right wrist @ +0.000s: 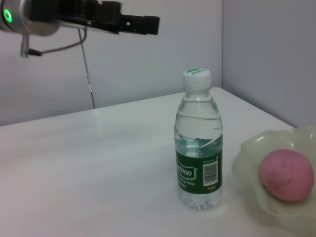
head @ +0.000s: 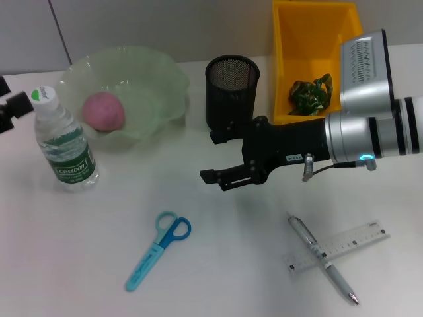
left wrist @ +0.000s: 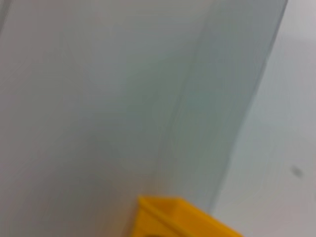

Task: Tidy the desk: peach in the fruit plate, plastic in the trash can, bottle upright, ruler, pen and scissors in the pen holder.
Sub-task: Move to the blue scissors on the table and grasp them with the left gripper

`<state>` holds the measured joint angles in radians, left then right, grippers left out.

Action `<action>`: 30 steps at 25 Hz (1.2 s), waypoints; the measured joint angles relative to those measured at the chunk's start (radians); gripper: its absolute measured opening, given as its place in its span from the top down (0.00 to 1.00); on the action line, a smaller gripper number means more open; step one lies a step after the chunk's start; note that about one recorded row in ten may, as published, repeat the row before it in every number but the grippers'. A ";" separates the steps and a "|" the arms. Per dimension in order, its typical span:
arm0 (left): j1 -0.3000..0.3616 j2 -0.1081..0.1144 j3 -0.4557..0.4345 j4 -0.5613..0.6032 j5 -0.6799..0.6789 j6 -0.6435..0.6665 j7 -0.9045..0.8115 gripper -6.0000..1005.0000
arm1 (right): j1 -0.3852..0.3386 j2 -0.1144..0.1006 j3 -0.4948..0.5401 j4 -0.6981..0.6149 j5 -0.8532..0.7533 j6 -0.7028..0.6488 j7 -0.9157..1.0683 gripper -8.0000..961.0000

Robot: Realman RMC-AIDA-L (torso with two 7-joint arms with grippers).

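Head view: peach (head: 103, 110) sits in the fruit plate (head: 158, 79) at upper left of the frame, bottle (head: 66, 142) stands upright just beside the plate, and crumpled green plastic (head: 310, 92) lies in the yellow trash can (head: 310, 33) at upper right. Those three items look done. Pen holder (head: 231, 89) at top centre shows nothing sticking out. Scissors (head: 158, 249) lie flat at lower centre; pen (head: 322, 258) lies crossed over the ruler (head: 337, 246) at lower right, touching.

Right claw (head: 215, 157) hangs mid-frame over the counter (head: 218, 284), just below the pen holder, released and holding nothing. Left claw (head: 6, 109) is barely in at the left edge, moving; can't tell its state.

Judgement: stationery step is in hand. Scissors or the pen look like the next pick. Next move needs the right claw to drop, line its jaws across the item, clench, then tip it upright over the holder. Pen should come off the ruler first.
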<state>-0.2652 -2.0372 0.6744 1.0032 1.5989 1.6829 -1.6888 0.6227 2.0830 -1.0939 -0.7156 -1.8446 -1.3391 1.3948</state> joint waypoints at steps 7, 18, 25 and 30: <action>-0.002 0.005 0.117 0.335 0.250 0.062 -0.382 0.21 | -0.002 -0.005 0.000 -0.004 -0.005 0.000 0.000 0.15; -0.206 -0.029 0.420 0.513 0.671 0.151 -0.840 0.22 | -0.022 -0.018 0.000 -0.014 -0.011 0.017 -0.018 0.15; -0.318 -0.036 0.656 0.499 0.857 0.098 -1.045 0.22 | -0.027 -0.025 0.000 -0.017 -0.032 0.038 -0.030 0.15; -0.378 -0.042 0.748 0.454 0.923 0.088 -1.137 0.22 | -0.028 -0.027 0.000 -0.020 -0.043 0.038 -0.031 0.15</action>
<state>-0.6434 -2.0789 1.4222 1.4572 2.5218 1.7707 -2.8258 0.5951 2.0564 -1.0944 -0.7360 -1.8877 -1.3009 1.3635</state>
